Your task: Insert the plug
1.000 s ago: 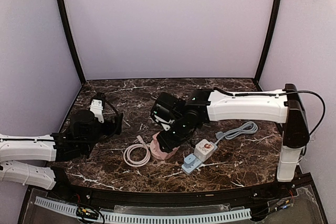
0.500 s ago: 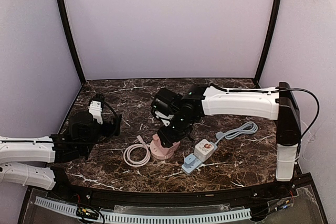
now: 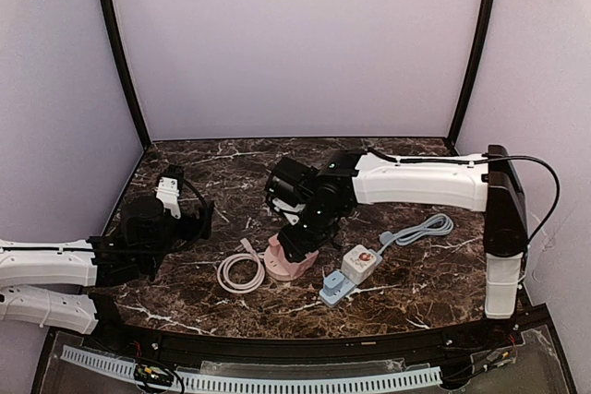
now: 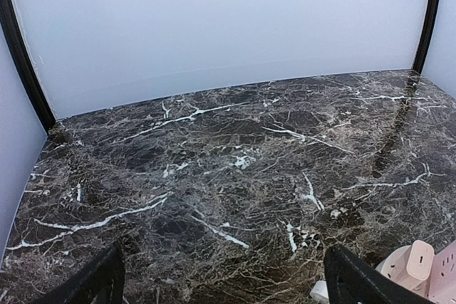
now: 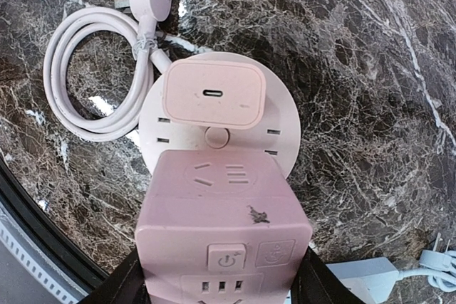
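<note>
Right gripper (image 5: 221, 281) clamped on pink cube socket block (image 5: 224, 222), sitting over round pink outlet base (image 5: 283, 119); full seating unconfirmed. Left gripper (image 4: 228, 279) fingers wide apart, empty.

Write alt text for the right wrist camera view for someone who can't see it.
The right hand grips a pink cube adapter from both sides, over a round pink socket hub on a dark marble table. A pink USB-C charger sits on the hub; a coiled pale cable with its plug lies upper left.

Pink cube socket (image 5: 224, 211) and blue strip (image 5: 360, 275) partly beyond the bottom frame edge
</note>
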Robot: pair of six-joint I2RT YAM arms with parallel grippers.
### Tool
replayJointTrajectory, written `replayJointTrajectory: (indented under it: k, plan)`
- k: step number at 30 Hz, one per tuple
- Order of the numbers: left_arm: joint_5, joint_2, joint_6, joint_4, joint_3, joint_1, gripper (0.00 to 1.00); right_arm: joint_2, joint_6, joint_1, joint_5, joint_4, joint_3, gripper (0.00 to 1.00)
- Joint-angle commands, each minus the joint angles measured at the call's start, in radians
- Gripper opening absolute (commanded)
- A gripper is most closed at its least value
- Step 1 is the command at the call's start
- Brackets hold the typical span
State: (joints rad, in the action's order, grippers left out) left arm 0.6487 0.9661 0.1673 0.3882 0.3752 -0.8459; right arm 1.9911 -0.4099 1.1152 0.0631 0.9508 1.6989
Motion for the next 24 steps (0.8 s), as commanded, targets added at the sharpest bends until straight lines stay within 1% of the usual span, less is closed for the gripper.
replayJointTrajectory:
  k: [1,12,24]
  plan:
    - [-0.002,-0.009,-0.010,0.012,-0.018,0.005,0.97,0.037,0.021,-0.002,0.017,0.040,0.027,0.00]
    - [0.001,-0.013,-0.016,0.013,-0.022,0.005,0.97,0.108,0.023,0.006,0.060,0.098,0.085,0.00]
    - [0.001,-0.021,-0.027,0.019,-0.029,0.006,0.97,0.203,0.035,0.017,0.069,0.141,0.140,0.00]
